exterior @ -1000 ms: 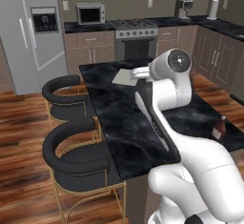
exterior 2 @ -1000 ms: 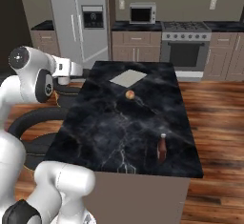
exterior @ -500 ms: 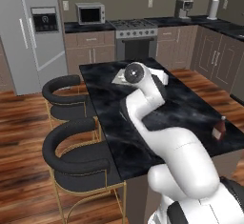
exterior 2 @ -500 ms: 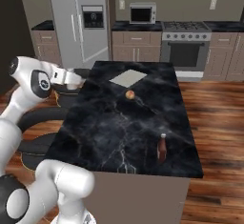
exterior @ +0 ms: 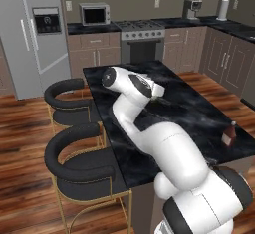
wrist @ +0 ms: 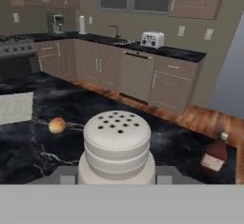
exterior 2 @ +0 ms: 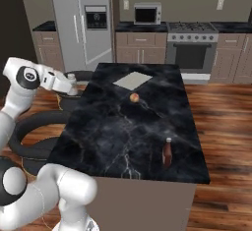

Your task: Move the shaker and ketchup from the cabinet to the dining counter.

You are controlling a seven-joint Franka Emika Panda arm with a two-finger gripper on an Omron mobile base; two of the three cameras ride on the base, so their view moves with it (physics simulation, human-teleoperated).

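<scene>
You are looking at a glossy white arm (exterior: 149, 128) built of rounded, bulbous segments. Its joints show as dark grey rings and round caps, one capping the elbow (exterior 2: 27, 76) and one at the wide shoulder (exterior: 229, 198). The links taper towards a slimmer white wrist (exterior 2: 59, 82).

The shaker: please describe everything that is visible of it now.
The shaker is a pale beige cylinder with stepped rings and a flat top pierced by small dark holes. It stands upright between the gripper's fingers, which are closed on its lower body. In the right base view it is held beside the dining counter, near the stools.
</scene>
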